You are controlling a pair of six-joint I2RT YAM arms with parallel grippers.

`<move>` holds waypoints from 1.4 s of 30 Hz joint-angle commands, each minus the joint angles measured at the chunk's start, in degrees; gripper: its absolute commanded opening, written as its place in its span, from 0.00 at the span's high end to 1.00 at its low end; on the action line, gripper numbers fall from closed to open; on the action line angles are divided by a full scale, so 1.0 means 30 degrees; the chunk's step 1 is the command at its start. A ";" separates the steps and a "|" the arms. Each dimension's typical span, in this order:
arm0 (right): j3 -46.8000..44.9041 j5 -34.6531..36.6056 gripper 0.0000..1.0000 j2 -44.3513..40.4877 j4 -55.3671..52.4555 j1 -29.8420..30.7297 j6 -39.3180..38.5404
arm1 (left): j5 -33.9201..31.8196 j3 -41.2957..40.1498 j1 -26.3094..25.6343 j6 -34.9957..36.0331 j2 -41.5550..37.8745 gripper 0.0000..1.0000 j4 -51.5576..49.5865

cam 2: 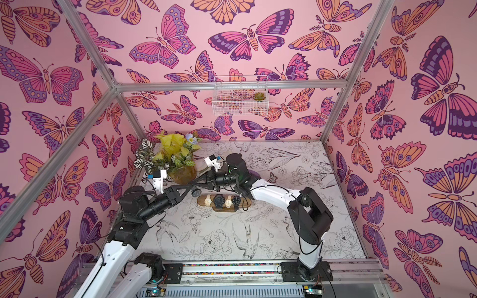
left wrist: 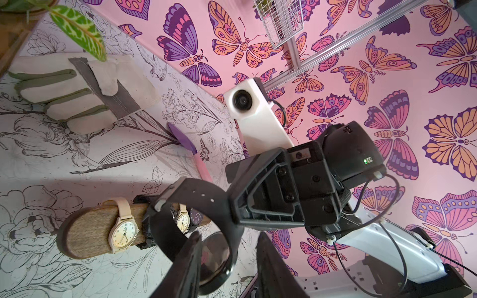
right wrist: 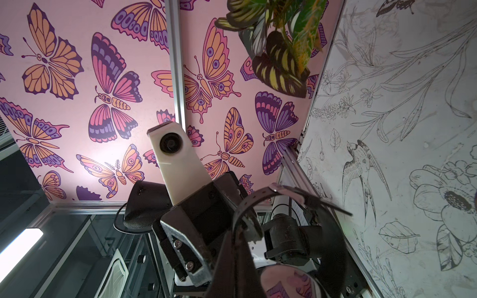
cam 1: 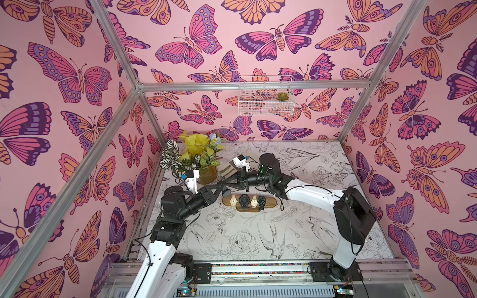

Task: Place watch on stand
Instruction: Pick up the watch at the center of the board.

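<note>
A black watch hangs in the air between my two grippers, just left of and above the stand; its round case (cam 1: 227, 192) (cam 2: 196, 192) (left wrist: 214, 258) faces up. My right gripper (cam 1: 224, 182) (right wrist: 241, 232) is shut on the watch's strap (right wrist: 258, 196). My left gripper (cam 1: 223, 189) (left wrist: 229, 233) has its fingers either side of the case. The case lies against one finger (left wrist: 185, 265), with a gap to the other. The wooden stand (cam 1: 271, 202) (cam 2: 201, 200) (left wrist: 87, 232) lies on the table with several watches strapped round it.
A vase of leaves and flowers (cam 1: 207, 174) stands just behind the grippers. A cream and green glove (cam 1: 227, 170) (left wrist: 64, 95) lies next to the vase. A purple-headed tool (left wrist: 183, 139) lies on the table. A wire basket (cam 1: 265, 99) hangs on the back wall.
</note>
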 commanded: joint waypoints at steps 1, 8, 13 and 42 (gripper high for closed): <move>0.0109 -0.0465 1.00 0.0095 0.1801 -0.0096 0.0941 | -0.0014 0.0440 -0.0166 -0.0100 0.0155 0.62 0.0876; 0.0172 -0.0669 1.00 0.0336 0.2116 -0.0071 0.1303 | -0.0237 0.0622 -0.0320 -0.0192 0.0819 0.74 0.1239; 0.0175 -0.0737 1.00 0.0325 0.1711 -0.0008 0.0919 | -0.0210 0.1101 -0.0432 -0.0278 0.1388 0.86 0.1458; 0.1264 0.4331 0.58 -0.3372 -1.4306 -0.0394 -1.4046 | 0.1379 0.2596 -0.0549 -0.1539 0.2594 1.00 0.0890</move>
